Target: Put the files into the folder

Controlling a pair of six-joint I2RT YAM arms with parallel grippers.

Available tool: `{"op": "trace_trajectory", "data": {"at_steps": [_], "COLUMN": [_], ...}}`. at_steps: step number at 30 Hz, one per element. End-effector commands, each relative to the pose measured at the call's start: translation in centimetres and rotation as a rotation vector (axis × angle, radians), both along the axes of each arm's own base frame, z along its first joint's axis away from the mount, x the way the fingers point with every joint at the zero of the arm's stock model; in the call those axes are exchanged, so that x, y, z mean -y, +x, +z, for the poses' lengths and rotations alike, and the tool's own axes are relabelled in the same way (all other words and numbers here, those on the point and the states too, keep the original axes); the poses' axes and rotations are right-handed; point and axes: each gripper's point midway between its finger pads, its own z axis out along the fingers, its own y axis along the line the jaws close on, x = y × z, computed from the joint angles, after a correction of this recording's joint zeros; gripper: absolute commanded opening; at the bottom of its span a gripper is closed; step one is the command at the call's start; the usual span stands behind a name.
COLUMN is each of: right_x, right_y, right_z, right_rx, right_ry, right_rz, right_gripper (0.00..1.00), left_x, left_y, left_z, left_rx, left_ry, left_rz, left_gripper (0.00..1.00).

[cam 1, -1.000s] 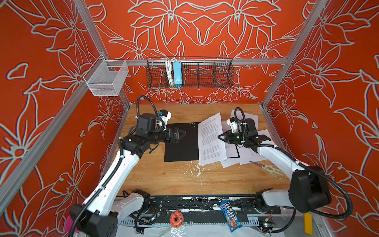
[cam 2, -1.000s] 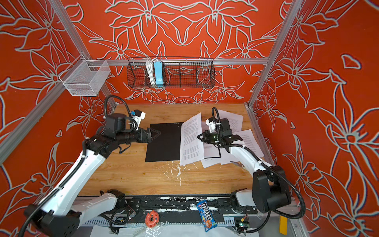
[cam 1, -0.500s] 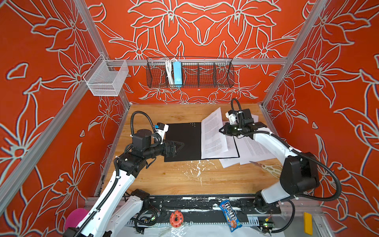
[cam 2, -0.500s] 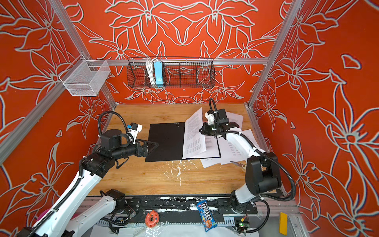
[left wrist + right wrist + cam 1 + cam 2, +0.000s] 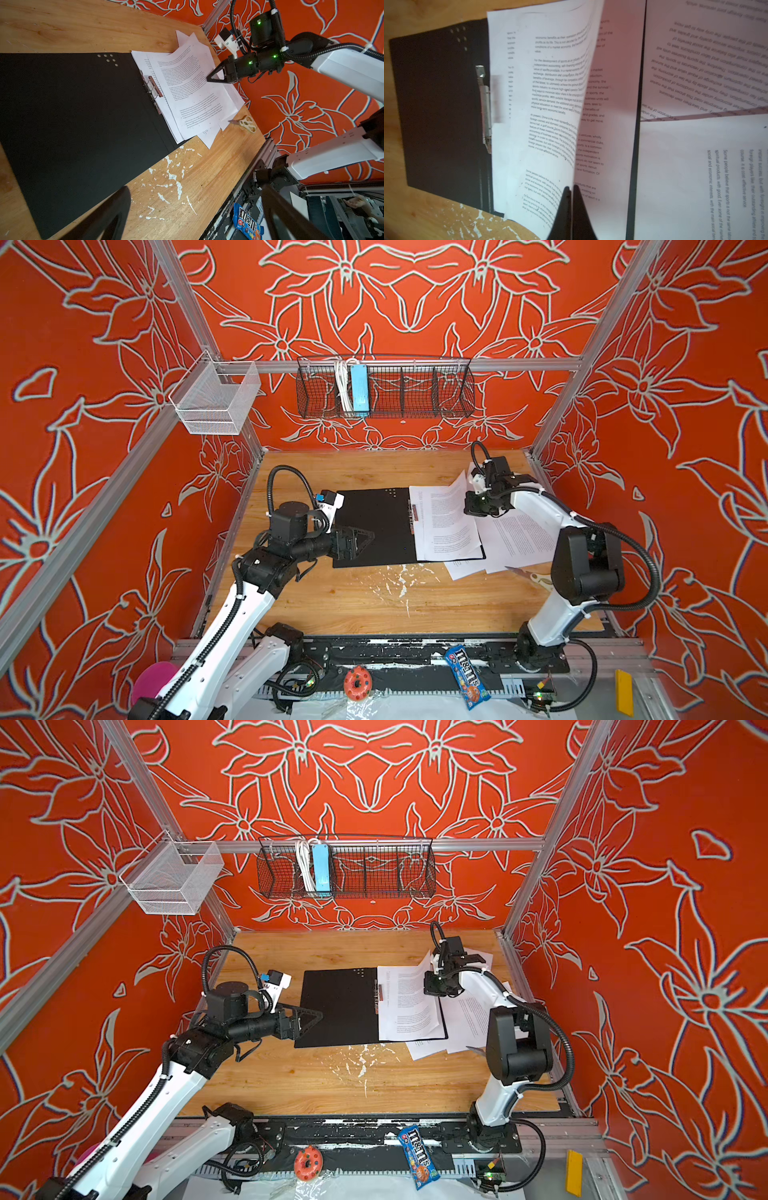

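Observation:
The folder (image 5: 374, 522) (image 5: 336, 1006) lies open on the table, black inside up, with a metal clip (image 5: 154, 89) along its spine. A printed white sheet of the files (image 5: 444, 518) (image 5: 539, 104) covers its right half, its right edge lifted. My right gripper (image 5: 467, 510) (image 5: 570, 188) is shut on that lifted edge. More files (image 5: 519, 539) (image 5: 695, 166) lie loose on the table just right of the folder. My left gripper (image 5: 365, 537) (image 5: 195, 207) is open and holds nothing, low over the folder's left half near its front edge.
Beige-handled scissors (image 5: 536, 576) lie by the loose sheets at the front right. White paint flecks (image 5: 395, 580) mark the wood before the folder. A candy bag (image 5: 467, 676) and a doughnut toy (image 5: 357, 682) sit on the front rail. A wire basket (image 5: 415, 389) holding a power strip hangs on the back wall.
My right gripper has carried the held sheet back and to the right, bringing it from nearly upright down onto the folder's right half. My left arm has drawn back toward the front.

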Motion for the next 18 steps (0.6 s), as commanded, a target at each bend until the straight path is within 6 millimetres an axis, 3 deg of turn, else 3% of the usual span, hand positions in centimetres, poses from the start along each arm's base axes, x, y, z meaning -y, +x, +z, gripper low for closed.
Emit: {"op": "trace_trajectory", "data": {"at_steps": [1,18], "right_x": [0.4,-1.4], "right_y": [0.5,1.6], "right_z": [0.1,0.0], "right_rx": [0.007,0.02], "right_ry": [-0.042,0.061], "right_rz": [0.029,0.046], "right_gripper": [0.0,0.0], "left_x": [0.2,0.6], "left_y": [-0.2,-0.2], "left_z": [0.0,-0.5], "left_rx": [0.007,-0.024], "left_ry": [-0.003,-0.01], "left_rz": [-0.023,-0.046], "left_gripper": [0.98,0.98]}}
